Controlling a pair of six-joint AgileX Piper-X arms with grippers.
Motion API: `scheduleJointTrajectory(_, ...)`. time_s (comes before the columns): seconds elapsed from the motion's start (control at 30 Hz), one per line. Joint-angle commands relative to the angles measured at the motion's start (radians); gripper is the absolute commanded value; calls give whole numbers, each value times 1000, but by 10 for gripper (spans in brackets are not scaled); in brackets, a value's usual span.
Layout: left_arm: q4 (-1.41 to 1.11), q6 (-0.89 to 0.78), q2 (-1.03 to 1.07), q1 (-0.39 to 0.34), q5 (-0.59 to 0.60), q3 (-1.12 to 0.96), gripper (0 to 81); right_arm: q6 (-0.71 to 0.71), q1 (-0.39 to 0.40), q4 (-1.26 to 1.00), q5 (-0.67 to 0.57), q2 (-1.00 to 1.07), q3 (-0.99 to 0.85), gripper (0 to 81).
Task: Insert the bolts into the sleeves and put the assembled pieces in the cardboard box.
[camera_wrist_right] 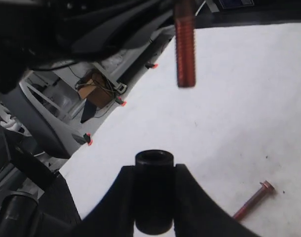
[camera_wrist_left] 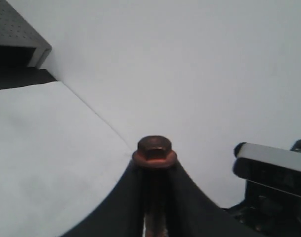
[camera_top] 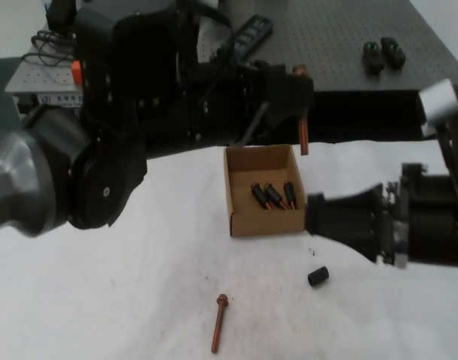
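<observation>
High view shows the box [camera_top: 266, 223] in the middle of the desk [camera_top: 101, 300], with three assembled pieces [camera_top: 274, 195] inside. Left fingers [camera_wrist_left: 122, 205] are clamped on a bolt [camera_wrist_left: 154, 152], which hangs upright near the box's 1 o'clock corner. Right fingers [camera_wrist_right: 120, 197] are clamped on a sleeve [camera_wrist_right: 154, 190] at 3 o'clock of the box. A second bolt [camera_top: 219, 323] lies at 6 o'clock and a loose sleeve [camera_top: 317, 276] at 5 o'clock.

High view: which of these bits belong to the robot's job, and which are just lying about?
Job: bolt in the left gripper; sleeve in the right gripper; loose bolt; loose sleeve; cardboard box with three assembled pieces inside.
Lying about: two small black objects and a black strip on the dark bench behind.
</observation>
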Motion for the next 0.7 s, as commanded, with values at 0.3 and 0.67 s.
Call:
scheduleJointTrajectory(0.3, -40, -31, -19, 5, 49, -3, 6, -3, 0, -172, 84, 32, -1, 25)
scheduleJointTrajectory(0.67, -40, -31, -19, 11, 42, -3, 6, -57, 0, -213, 120, 18, -1, 25)
